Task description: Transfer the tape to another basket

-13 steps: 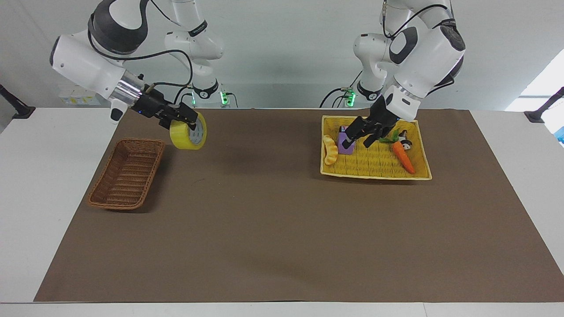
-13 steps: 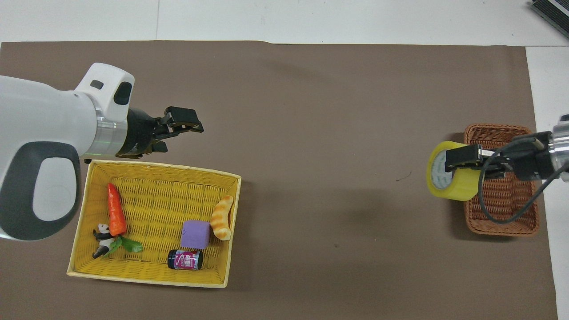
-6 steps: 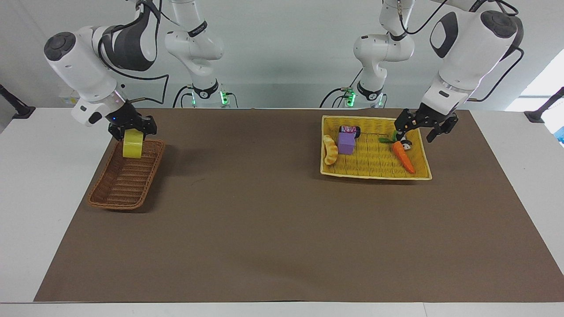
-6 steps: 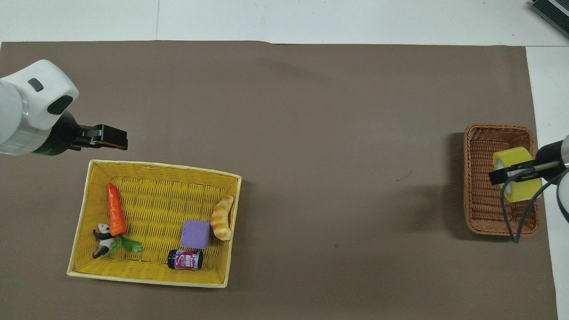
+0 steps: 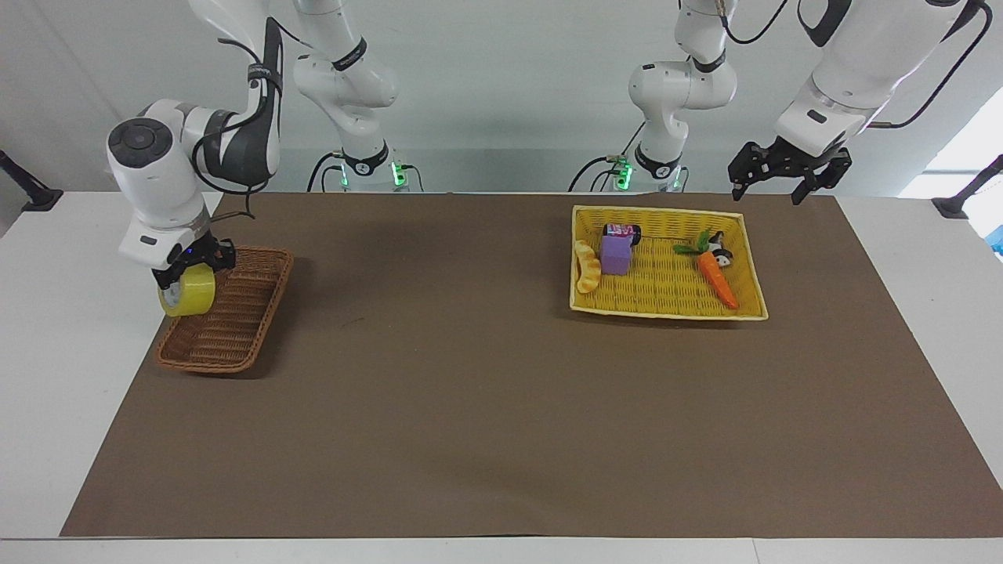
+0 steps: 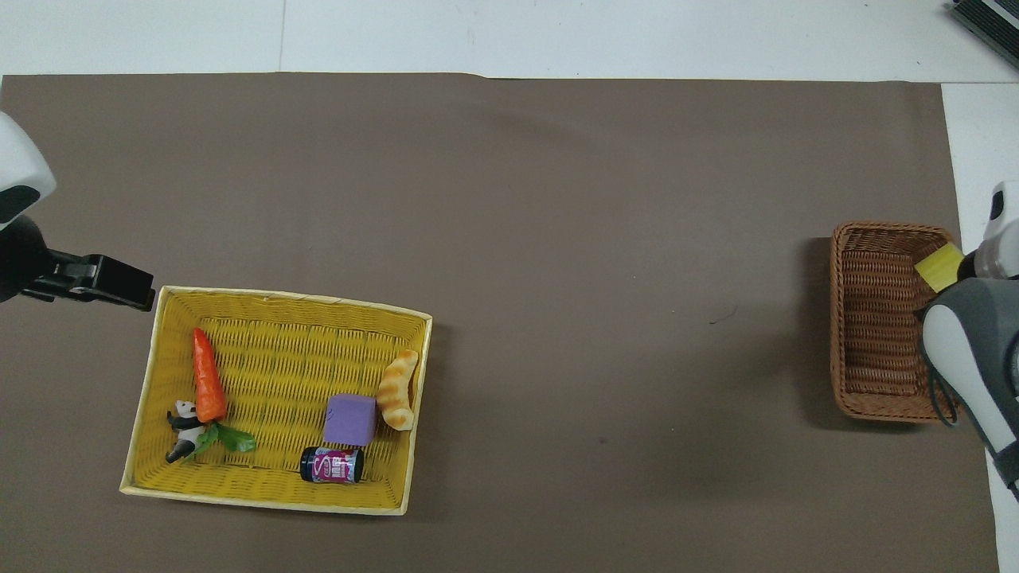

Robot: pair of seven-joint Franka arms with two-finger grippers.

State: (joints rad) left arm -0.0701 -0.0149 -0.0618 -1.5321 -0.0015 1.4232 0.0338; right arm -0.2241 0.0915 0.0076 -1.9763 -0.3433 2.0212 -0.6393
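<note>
The tape (image 5: 188,291), a chunky see-through yellow roll, was held over the outer long rim of the basket (image 5: 227,321), at the mat's edge on the right arm's end. It was clamped by the right gripper (image 5: 190,269), wrist tilted a little off straight down. In the yellow tray (image 5: 666,309), a croissant (image 5: 586,266), purple block (image 5: 616,254), can (image 5: 620,231) and carrot (image 5: 716,278) were seen. The left gripper (image 5: 787,176) was parked up high with jaws spread wide, over the mat's side by that tray.
</note>
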